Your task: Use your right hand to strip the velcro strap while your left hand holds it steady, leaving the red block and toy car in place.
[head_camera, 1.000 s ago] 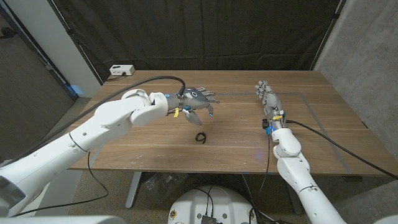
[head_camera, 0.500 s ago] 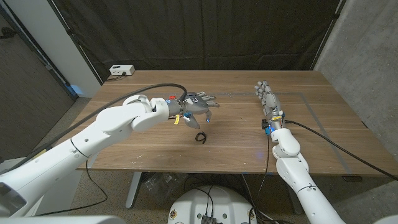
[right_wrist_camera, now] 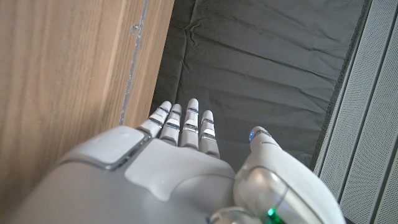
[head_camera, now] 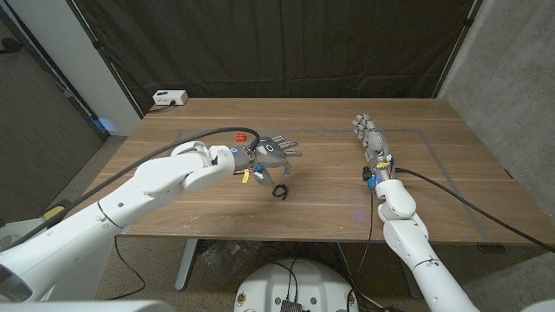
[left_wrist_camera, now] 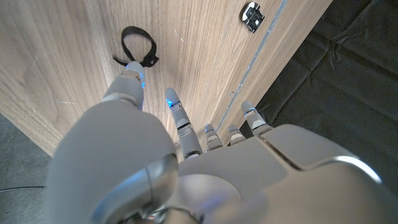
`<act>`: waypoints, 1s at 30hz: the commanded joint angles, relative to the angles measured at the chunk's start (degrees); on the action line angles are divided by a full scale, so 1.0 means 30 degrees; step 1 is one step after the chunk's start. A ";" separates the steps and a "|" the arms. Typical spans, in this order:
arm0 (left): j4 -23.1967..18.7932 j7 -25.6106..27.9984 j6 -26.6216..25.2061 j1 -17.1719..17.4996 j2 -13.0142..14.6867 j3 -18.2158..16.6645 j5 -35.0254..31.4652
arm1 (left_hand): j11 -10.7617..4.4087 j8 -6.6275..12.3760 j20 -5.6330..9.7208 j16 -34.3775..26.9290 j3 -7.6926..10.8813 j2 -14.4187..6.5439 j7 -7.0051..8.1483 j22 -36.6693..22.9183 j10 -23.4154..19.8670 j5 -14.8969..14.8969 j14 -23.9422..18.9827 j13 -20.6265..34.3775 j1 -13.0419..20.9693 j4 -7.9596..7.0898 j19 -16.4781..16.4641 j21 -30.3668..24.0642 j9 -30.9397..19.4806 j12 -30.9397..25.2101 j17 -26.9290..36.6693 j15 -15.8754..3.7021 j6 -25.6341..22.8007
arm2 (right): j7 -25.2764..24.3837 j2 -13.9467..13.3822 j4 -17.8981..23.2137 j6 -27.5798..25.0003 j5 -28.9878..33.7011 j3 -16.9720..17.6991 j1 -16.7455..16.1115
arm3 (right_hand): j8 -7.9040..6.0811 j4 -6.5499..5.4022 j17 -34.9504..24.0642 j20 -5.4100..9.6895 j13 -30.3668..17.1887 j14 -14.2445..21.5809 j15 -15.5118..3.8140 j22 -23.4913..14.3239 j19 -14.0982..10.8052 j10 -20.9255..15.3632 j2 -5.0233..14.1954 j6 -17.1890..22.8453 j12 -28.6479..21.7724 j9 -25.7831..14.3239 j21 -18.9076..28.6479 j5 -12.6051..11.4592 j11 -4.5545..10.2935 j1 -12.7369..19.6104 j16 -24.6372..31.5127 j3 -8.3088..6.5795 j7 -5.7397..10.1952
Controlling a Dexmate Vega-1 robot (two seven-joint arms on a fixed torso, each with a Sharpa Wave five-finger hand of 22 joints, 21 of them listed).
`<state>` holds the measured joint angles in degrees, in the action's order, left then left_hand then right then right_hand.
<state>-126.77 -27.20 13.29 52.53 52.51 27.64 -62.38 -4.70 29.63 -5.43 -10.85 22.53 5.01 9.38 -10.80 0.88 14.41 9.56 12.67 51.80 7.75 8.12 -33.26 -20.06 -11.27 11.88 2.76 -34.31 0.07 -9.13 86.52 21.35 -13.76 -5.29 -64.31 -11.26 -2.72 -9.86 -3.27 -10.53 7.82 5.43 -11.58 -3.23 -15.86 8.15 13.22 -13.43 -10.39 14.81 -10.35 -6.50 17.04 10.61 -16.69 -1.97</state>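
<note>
Two arms are reaching in over the wooden tabletop (head_camera: 329, 186) from its near side. Toward the middle, the left robot hand (head_camera: 270, 153) is hovering with its fingers spread and holding nothing; one finger is pointing down toward the velcro strap (head_camera: 279, 191), a small black loop lying on the wood just nearer the robot than the hand. From the left wrist view the strap (left_wrist_camera: 138, 50) is lying just beyond a blue-lit fingertip (left_wrist_camera: 133, 68), very close to it, though whether they are touching cannot be told. A small red block (head_camera: 240, 136) is sitting on the tabletop just behind the left wrist, on the far side of the arm. In the left wrist view a small dark-and-white thing, probably the toy car (left_wrist_camera: 252, 15), is resting near a pale line marked on the wood, well apart from the strap; it is too small to make out clearly.

Over on the right side of the tabletop, the right robot hand (head_camera: 369, 137) is standing well apart from the strap, fingers stretched straight out together toward the far edge and gripping nothing. The right wrist view is showing that hand (right_wrist_camera: 180, 134) with its fingers extended side by side and the thumb set a little apart, black curtain beyond them. A white box (head_camera: 170, 98) is sitting at the far left corner of the tabletop.
</note>
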 commanded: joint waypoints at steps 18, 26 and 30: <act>0.0855 0.4281 0.0185 0.2275 0.0854 -0.0724 -0.2228 | -0.0340 0.1554 0.0083 -0.0416 -0.0554 -0.0048 -0.0452 -0.0113 -0.0324 0.0005 -0.0433 0.0080 0.0075 -0.0152 -0.0150 -0.0043 -0.1064 -0.0409 0.0072 -0.0523 -0.1277 | -0.0387 0.0366 -0.0371 -0.0340 0.0595 -0.0512 0.0234 | -0.0091 -0.0094 -0.0044 -0.0050 -0.0067 0.0111 -0.0010 -0.0100 -0.0122 -0.0176 0.0041 0.0221 -0.0100 -0.0070 -0.0054 0.0037 0.0035 -0.0165 -0.0031 -0.0102 0.0018; 0.1525 0.5777 0.0386 0.2461 0.1026 -0.0807 -0.2356 | -0.1255 0.2883 0.0159 -0.0714 -0.0918 0.0064 -0.0244 -0.0110 -0.1721 0.0092 -0.1507 0.0055 0.0123 -0.0184 -0.0603 -0.0180 -0.1864 -0.0924 0.0062 -0.1058 -0.2480 | -0.0414 0.0444 -0.0507 -0.0369 0.0667 -0.0626 0.0381 | -0.0072 -0.0107 -0.0040 -0.0058 -0.0069 0.0120 -0.0015 -0.0102 -0.0119 -0.0178 0.0026 0.0274 -0.0067 -0.0070 -0.0068 0.0040 0.0013 -0.0196 -0.0042 -0.0124 0.0024; 0.1704 0.5891 0.0346 0.2413 0.1027 -0.0787 -0.2406 | -0.1554 0.3299 0.0193 -0.0786 -0.1011 0.0121 -0.0129 -0.0107 -0.2081 0.0143 -0.1829 0.0038 0.0208 -0.0152 -0.0740 -0.0218 -0.2070 -0.1019 0.0056 -0.1227 -0.2919 | -0.0404 0.0521 -0.0719 -0.0297 0.0638 -0.0634 0.0430 | -0.0074 -0.0124 -0.0038 -0.0092 -0.0070 0.0134 0.0010 -0.0104 -0.0140 -0.0229 0.0019 0.0390 -0.0052 -0.0071 -0.0074 0.0041 -0.0004 -0.0232 -0.0048 -0.0150 -0.0006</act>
<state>-123.44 -13.17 14.22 59.03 55.06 25.58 -68.86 -9.02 38.80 -4.81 -12.87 19.75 4.87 8.98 -10.95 -4.74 14.41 4.59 12.66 51.95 7.36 6.24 -33.49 -25.84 -13.81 11.87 -0.94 -42.13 -1.01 -7.98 85.26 20.42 -12.04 -6.89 -63.43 -11.26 -2.86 -9.87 -3.27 -10.53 7.81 5.43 -11.58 -3.23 -16.04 8.32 13.94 -13.43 -10.40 14.59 -10.35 -6.32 16.87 10.61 -16.84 -1.87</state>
